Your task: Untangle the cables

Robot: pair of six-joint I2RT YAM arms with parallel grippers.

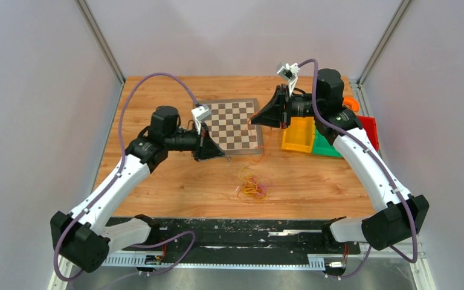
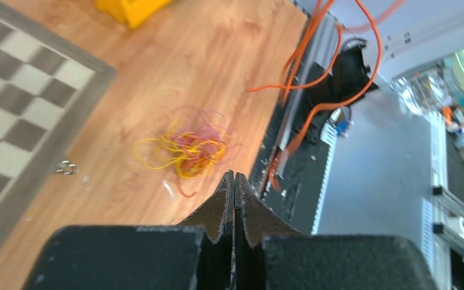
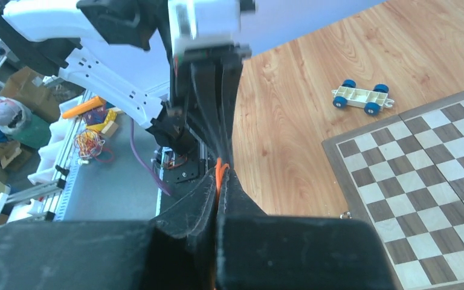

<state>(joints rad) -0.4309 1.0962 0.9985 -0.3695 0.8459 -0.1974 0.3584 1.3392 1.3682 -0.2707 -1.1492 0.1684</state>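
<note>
My wooden table (image 1: 314, 181) carries a chessboard (image 1: 232, 124), the cables (image 1: 252, 186) tangled nearer to me, and a yellow bin (image 1: 298, 134), green bin (image 1: 325, 147) and red bin (image 1: 370, 128) at right.

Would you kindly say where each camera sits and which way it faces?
Top external: above, behind the robot, looking down on the wooden table; both arms show.
Left wrist: on the left arm, facing the near table edge past the yellow, orange and red cable tangle; the shut left gripper shows.
Right wrist: on the right arm, facing the left arm beside the checkered chessboard; the right gripper shows, shut on an orange strand.
Shared: top and left wrist see the tangle.
</note>
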